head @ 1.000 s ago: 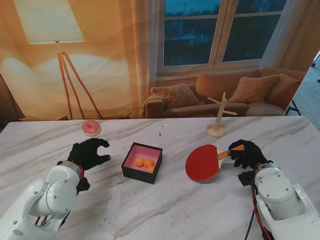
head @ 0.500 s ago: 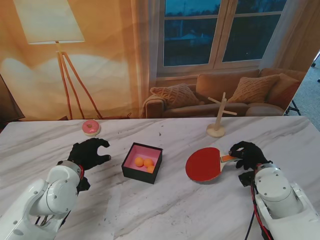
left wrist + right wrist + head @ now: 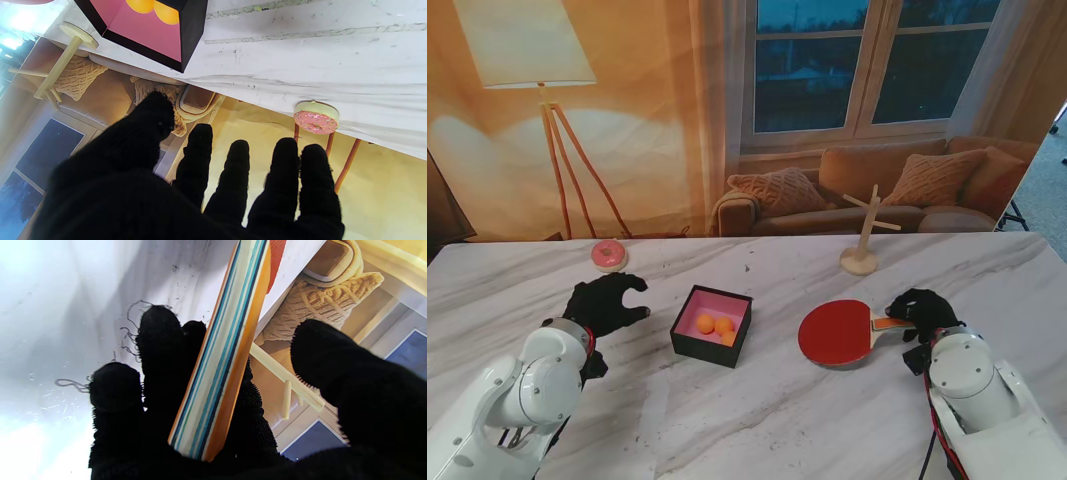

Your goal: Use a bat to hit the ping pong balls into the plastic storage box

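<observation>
The red bat (image 3: pixel 835 332) is tilted over the marble table, its striped handle (image 3: pixel 889 323) pointing to the right. My right hand (image 3: pixel 919 312) sits at the handle's end. In the right wrist view the handle (image 3: pixel 223 350) rests against the fingers (image 3: pixel 160 350) while the thumb (image 3: pixel 333 353) stands clear of it, but the hand (image 3: pixel 253 440) is part shut. The black storage box (image 3: pixel 702 350) with a pink inside holds three orange balls (image 3: pixel 705 323) (image 3: pixel 724 325). To the left of the box, my left hand (image 3: pixel 605 303) hovers open and holds nothing. The left wrist view shows the box (image 3: pixel 191 30) and the balls (image 3: pixel 166 11).
A pink donut (image 3: pixel 609 254) on a small plate sits far from me on the left, also seen as the donut (image 3: pixel 316 118) past my left fingers. A wooden peg stand (image 3: pixel 864 240) rises beyond the bat. A printed living-room backdrop closes the table's far edge.
My right hand lowered the tilted bat towards the table, and its fingers stayed part shut at the handle. The left hand stayed put.
</observation>
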`<state>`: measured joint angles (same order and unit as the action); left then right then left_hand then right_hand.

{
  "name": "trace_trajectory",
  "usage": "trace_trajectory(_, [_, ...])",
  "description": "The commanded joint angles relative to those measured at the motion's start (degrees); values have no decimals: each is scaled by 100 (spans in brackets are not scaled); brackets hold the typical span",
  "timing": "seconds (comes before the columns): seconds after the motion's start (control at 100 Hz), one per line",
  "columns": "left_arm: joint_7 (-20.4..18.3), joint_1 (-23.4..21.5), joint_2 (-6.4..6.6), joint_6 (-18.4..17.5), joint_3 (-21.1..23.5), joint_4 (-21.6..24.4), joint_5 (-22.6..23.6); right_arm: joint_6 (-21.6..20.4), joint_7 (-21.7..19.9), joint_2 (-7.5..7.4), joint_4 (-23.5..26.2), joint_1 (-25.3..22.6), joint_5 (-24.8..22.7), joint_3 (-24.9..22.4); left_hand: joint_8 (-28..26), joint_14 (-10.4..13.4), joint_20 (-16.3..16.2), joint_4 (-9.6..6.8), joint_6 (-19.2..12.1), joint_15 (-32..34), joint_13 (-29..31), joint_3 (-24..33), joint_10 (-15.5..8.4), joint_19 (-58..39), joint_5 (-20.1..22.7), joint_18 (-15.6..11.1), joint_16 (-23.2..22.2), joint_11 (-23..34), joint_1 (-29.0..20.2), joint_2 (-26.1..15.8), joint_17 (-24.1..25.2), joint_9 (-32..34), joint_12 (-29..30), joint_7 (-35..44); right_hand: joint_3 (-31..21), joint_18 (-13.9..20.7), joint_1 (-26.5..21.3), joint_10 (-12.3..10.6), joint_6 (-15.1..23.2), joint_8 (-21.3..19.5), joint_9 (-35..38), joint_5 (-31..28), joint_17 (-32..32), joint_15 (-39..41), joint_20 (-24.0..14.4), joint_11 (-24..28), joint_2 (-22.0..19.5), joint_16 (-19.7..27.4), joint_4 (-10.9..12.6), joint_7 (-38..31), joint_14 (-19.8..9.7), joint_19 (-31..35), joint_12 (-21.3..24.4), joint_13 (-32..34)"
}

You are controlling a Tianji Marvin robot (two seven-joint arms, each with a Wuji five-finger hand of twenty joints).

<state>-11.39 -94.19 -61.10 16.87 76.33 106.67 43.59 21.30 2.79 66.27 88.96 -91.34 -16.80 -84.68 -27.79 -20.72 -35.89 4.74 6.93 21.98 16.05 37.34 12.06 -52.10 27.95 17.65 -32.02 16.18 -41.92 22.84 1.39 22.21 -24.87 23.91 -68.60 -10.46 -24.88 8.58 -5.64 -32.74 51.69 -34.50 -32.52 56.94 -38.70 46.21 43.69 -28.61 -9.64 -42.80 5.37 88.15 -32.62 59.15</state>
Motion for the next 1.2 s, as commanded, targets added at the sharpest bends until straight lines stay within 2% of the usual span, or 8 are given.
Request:
trace_trajectory(0.0, [-76,7,-18,-22,2,-15,-17,85,-99,17,-91,55,-44,31,-16,-77,-14,-96,89,14,-31,-30,41,-72,91,-42,-60,28,-19,-93,40,-28,19,4,84,15,46,-120,136,-59,-126,117,76,9,84,-14,-74,12,114,52,17,130,-39,-115])
trace_trajectory(0.48, [-89,50,-16,-33,-27,-51,-55,322,-147,6,-686,408,-191,252,-6,-72,-5,-97,89,-2,-46,-64,45,-56,81,-48,-53,15,-4,-110,52,-36,24,-25,193,145,157,-216,305,-50,-501,374,605,-232,44,-164,-159,18,123,119,-25,-165,-32,-610])
trace_trajectory(0.73, [-89,69,-17,-45,-35,-69,-74,476,-278,-22,-921,534,-230,312,-3,-67,1,-98,94,-16,-53,-88,52,-40,88,-55,-46,13,-3,-125,66,-24,24,-38,358,253,283,-292,413,-34,-972,571,1165,-604,32,-425,-316,75,158,227,-57,-545,45,-1190])
trace_trajectory(1.01, [-74,75,-20,-20,-64,-87,-93,478,-368,-54,-1021,575,-313,363,1,-67,7,-101,91,-30,-64,-116,40,-21,84,-58,-42,7,-11,-136,79,-26,24,-55,502,491,360,-409,601,34,-1900,811,1889,-1387,-48,-918,-409,206,200,470,-248,-1259,302,-2051])
trace_trajectory(1.19, [-71,58,-21,-16,-62,-80,-102,393,-377,-71,-1100,603,-407,382,8,-48,38,-102,90,-68,-100,-140,46,56,71,-83,-25,-11,-1,-139,134,-42,31,-78,573,734,405,-601,725,111,-2756,983,2472,-2162,-120,-1193,-446,403,216,633,-434,-1977,540,-2874])
